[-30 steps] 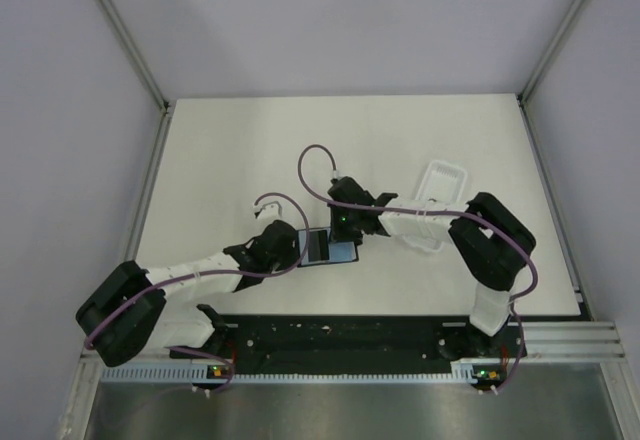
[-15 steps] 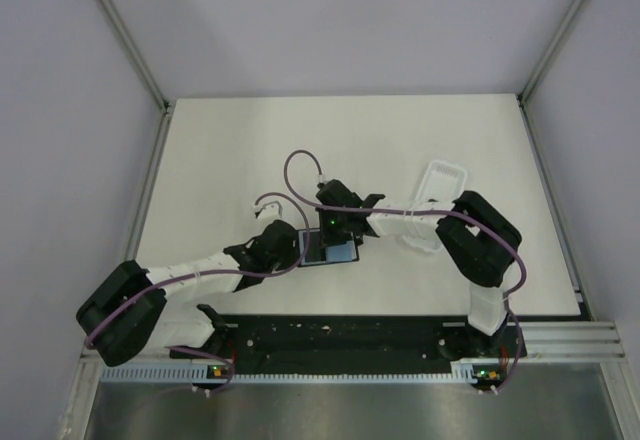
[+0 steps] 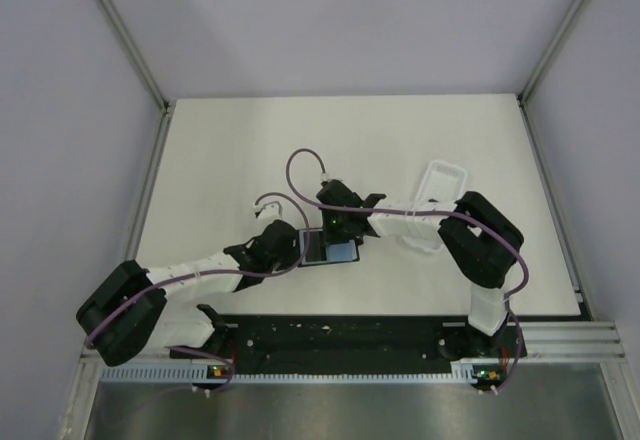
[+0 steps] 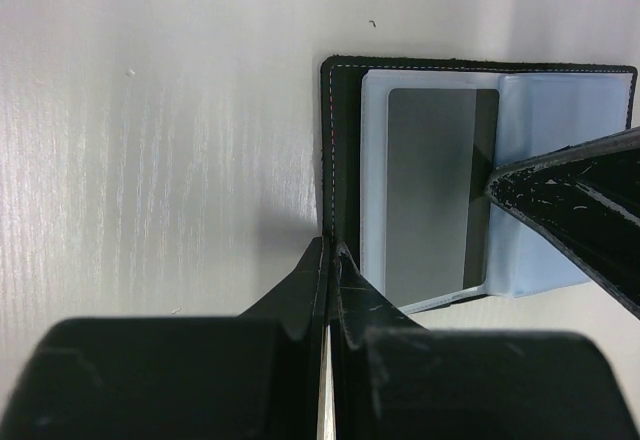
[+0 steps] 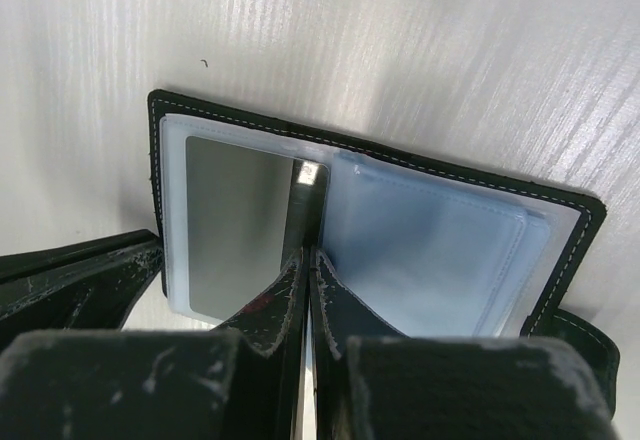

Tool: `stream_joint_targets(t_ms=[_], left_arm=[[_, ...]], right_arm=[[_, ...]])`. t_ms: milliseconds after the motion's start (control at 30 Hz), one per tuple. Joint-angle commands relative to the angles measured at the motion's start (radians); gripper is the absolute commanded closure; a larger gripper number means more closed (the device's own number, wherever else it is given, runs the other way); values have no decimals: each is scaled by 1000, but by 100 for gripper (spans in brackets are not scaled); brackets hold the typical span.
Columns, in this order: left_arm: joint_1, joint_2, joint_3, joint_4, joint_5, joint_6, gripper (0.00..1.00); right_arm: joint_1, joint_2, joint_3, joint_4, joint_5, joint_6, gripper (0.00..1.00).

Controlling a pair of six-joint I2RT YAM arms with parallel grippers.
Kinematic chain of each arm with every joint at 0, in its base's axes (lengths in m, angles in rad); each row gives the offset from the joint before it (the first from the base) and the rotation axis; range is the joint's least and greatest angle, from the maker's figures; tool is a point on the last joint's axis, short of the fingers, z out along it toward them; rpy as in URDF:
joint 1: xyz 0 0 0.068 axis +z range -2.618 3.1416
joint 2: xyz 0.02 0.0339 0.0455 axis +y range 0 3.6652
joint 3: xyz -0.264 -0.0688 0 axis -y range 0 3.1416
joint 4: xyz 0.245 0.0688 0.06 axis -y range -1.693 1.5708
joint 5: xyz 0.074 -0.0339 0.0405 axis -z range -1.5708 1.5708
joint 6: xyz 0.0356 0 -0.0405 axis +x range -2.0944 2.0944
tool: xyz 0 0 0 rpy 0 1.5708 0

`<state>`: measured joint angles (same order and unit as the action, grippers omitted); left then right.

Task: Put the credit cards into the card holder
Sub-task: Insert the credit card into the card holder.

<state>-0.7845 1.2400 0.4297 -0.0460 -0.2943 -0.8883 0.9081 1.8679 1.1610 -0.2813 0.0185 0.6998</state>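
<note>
1. Saw the white table [image 3: 220, 160] just as one second before.
2. Found the right arm [image 3: 480, 245] shifted to the left against one second before, with the elbow drawn in and the wrist brought further over the holder. Saw almost no difference against half a second before.
3. Found the left arm [image 3: 190, 278] in the same pose as in both earlier views, stretched from the near left corner toward the middle of the table.
4. Noted the long white tray [image 3: 445, 175] in the same place, to the right of the holder and apart from it, partly behind the right forearm.
5. Found the card holder [image 3: 345, 252] lying open and flat near the front middle of the table, between the two wrists and not moved, pale blue sleeves facing up.
6. Saw the right gripper [image 5: 305, 255] with fingers pressed together tip to tip, set down on the fold between the two sleeves.
7. Saw the left gripper [image 4: 327, 250] also pressed together, tips touching the black left border of the holder.
8. Made out one credit card [image 4: 440, 195], grey under the clear sleeve, inside the left half of the holder, with its right edge at the right gripper's tips.
</note>
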Motion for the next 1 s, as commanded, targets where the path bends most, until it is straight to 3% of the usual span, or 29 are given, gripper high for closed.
stream_joint_targets(t_ms=[0, 967], left_arm=[[-9, 23, -28, -54, 47, 8, 100], [-9, 35, -20, -58, 29, 20, 100]], right_arm=[[12, -39, 22, -64, 83, 7, 100], [12, 30, 91, -248, 211, -16, 100]])
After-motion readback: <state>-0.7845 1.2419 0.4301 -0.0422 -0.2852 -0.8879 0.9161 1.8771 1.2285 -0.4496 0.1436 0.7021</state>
